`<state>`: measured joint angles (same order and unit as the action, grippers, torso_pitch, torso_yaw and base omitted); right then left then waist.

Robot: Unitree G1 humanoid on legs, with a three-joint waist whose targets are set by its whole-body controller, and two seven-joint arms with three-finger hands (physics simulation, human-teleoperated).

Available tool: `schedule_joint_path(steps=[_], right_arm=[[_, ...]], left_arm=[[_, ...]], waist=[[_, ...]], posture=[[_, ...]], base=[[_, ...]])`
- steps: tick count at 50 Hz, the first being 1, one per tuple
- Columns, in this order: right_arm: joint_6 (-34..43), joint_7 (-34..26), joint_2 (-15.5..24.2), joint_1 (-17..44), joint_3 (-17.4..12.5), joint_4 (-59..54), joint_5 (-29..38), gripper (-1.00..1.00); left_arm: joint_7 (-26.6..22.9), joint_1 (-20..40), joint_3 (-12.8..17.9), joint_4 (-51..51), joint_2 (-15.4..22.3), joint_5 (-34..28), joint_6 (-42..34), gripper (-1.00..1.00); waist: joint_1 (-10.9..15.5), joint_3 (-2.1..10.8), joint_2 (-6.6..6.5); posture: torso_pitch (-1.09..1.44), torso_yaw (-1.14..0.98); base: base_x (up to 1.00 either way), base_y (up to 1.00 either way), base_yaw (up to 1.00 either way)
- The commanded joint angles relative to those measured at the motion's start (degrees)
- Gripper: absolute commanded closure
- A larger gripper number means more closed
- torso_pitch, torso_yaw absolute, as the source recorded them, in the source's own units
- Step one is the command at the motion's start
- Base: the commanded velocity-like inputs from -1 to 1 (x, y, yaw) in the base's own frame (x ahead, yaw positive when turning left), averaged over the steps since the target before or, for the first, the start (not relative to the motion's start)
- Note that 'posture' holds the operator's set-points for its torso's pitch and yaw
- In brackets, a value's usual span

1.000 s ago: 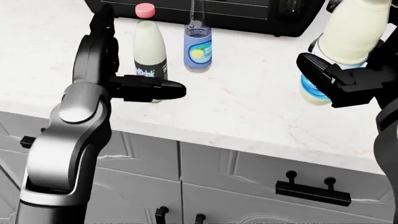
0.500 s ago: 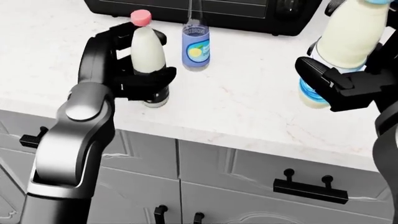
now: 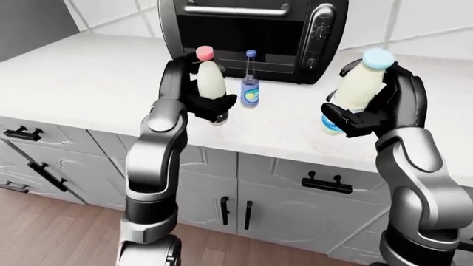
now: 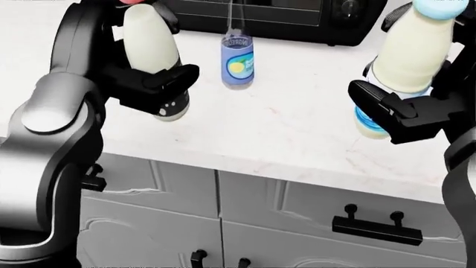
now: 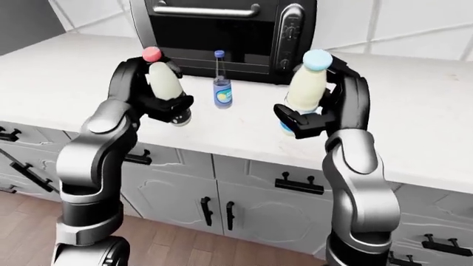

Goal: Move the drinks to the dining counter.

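Left hand (image 4: pixel 152 84) has lifted the pink-capped bottle (image 4: pixel 149 42) off the counter (image 4: pixel 297 128).

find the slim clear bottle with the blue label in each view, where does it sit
Left-eye view: slim clear bottle with the blue label stands on the white counter, centre, between the two hands.
Head view: top centre, its cap cut off by the picture's top edge.
Right-eye view: left of centre, again between the hands.
Shared landmark: the black oven directly above it in every view.
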<state>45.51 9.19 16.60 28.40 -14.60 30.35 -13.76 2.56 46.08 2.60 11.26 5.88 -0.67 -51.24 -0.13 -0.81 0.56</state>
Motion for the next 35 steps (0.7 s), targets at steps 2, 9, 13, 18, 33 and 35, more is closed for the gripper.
schedule_joint_path(steps=[2,9,13,18,33,35], right_arm=[[-2.71,-0.14,-0.02,1.7,0.25,2.19,0.35,1.0],[-2.11,-0.76,-0.62,1.39,0.33,3.16,0.1,1.0],[-3.28,-1.26,-1.14,0.84,0.76,2.64,0.21,1.0],[-3.15,-1.41,-1.59,0.56,1.15,3.08,0.33,1.0],[-3.34,-2.14,-1.92,0.09,1.25,3.74,0.7,1.0],[-3.61,-2.28,-1.91,0.0,1.24,3.59,0.79,1.0]], left_arm=[[0.37,2.04,0.99,2.6,0.8,0.12,0.77,1.0],[0.96,1.47,1.06,3.7,0.88,0.95,0.45,1.0],[1.15,0.71,1.08,3.34,0.8,1.17,1.29,1.0],[1.61,0.84,1.26,3.41,0.84,1.49,1.33,1.0],[1.72,0.38,1.21,3.46,0.81,1.76,1.87,1.0],[1.77,0.26,1.19,3.43,0.79,1.86,1.99,1.0]], waist=[[0.31,2.01,2.06],[0.8,1.09,2.23],[2.54,-0.49,-4.13],[4.17,0.69,-3.16],[2.17,-0.36,4.18],[1.76,-0.87,2.44]], posture=[[0.0,0.0],[0.0,0.0],[0.0,0.0],[0.0,0.0],[0.0,0.0],[0.0,0.0]], base=[[-0.37,0.26,0.0],[-0.47,0.54,0.0],[-0.33,0.5,0.5],[-0.15,0.0,1.0],[-0.04,0.0,1.0],[0.0,0.0,1.0]])
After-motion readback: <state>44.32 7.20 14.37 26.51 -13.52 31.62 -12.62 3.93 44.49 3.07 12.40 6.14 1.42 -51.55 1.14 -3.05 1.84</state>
